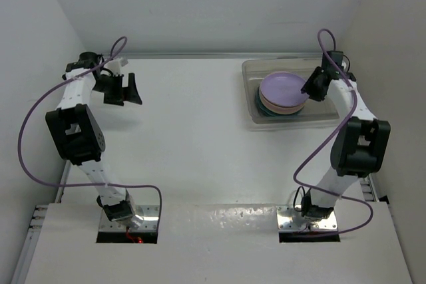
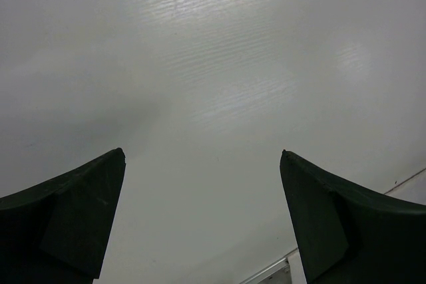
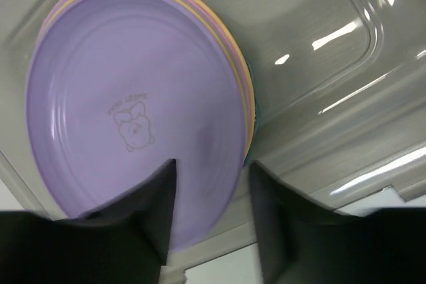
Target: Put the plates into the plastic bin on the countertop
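Note:
A stack of plates (image 1: 284, 92) lies in the clear plastic bin (image 1: 253, 122) at the back right of the countertop (image 1: 200, 151). A lavender plate (image 3: 133, 118) is on top, with yellow-orange (image 3: 234, 54) and teal edges below it. My right gripper (image 1: 313, 88) hovers at the stack's right edge. In the right wrist view it (image 3: 212, 167) is open, its jaws apart on either side of the lavender plate's rim, over the bin floor (image 3: 313, 44). My left gripper (image 1: 126, 90) is open and empty at the back left, over bare countertop (image 2: 213, 64).
White walls close in the back and both sides. Two metal mount plates (image 1: 130, 221) (image 1: 309, 221) sit at the front edge. A seam of the surface shows at the lower right of the left wrist view (image 2: 399, 187).

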